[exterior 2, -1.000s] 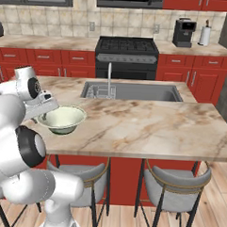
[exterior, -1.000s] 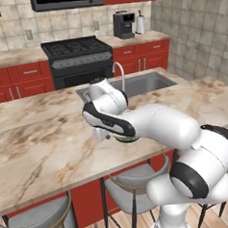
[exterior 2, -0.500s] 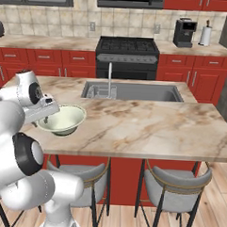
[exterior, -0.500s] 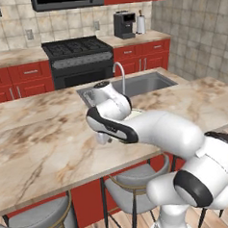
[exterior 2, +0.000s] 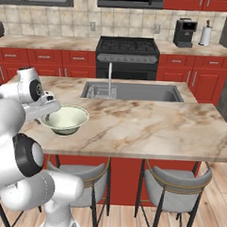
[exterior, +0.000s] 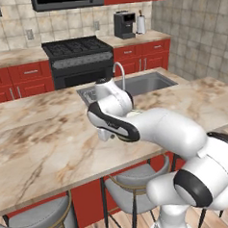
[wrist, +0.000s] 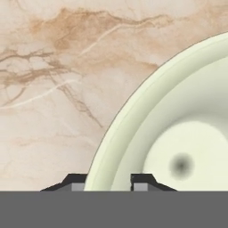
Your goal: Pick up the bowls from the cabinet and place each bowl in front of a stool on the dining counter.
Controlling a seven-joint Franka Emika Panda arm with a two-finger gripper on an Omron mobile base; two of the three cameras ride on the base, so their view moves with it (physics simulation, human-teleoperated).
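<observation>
Fingers (wrist: 76,181) straddle the rim of the wide flared cream bowl (exterior 2: 65,118), open around it at the beige veined marble surface (exterior 2: 147,126); we judge placement underway, release before the grey padded stool (exterior 2: 81,176) now.

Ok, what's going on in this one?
The robot arm is handling the cream bowl at the left end of the dining counter. In the hand view its fingers straddle the bowl's rim. The bowl sits above a stool; whether it is resting on the marble yet is unclear.
</observation>
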